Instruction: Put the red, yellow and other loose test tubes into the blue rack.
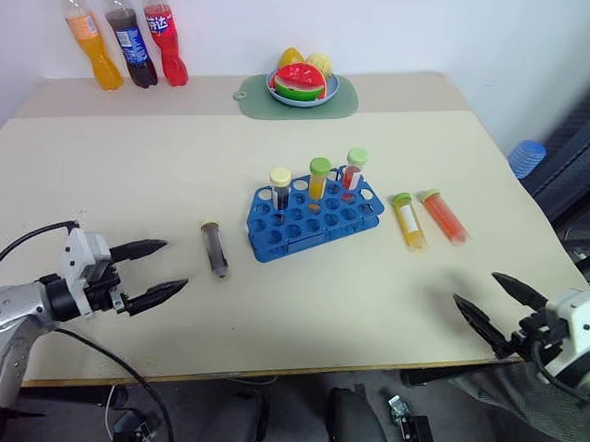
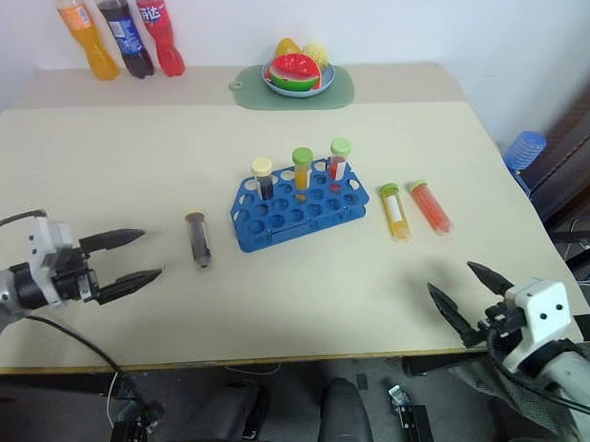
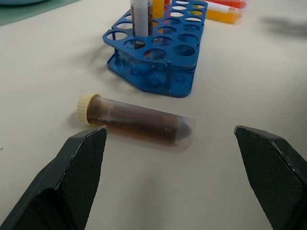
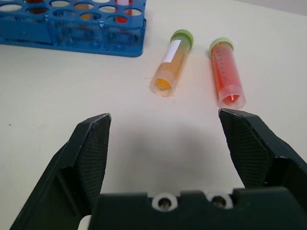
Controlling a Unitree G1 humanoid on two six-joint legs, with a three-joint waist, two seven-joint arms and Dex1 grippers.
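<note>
The blue rack (image 1: 313, 218) stands mid-table with three capped tubes upright in its back row. A dark brown tube with a cream cap (image 1: 214, 248) lies flat to its left. My left gripper (image 1: 158, 269) is open near the front left edge, a short way from that tube (image 3: 136, 122). On the rack's right lie a yellow tube (image 1: 409, 220) and a red tube (image 1: 444, 215), both green-capped. My right gripper (image 1: 498, 306) is open at the front right, with those tubes (image 4: 171, 62) (image 4: 227, 73) just beyond its fingers.
Three soda bottles (image 1: 126, 35) stand at the back left. A green mat with a fruit plate (image 1: 301, 87) is at the back centre. A blue object (image 1: 526, 155) sits off the table's right edge.
</note>
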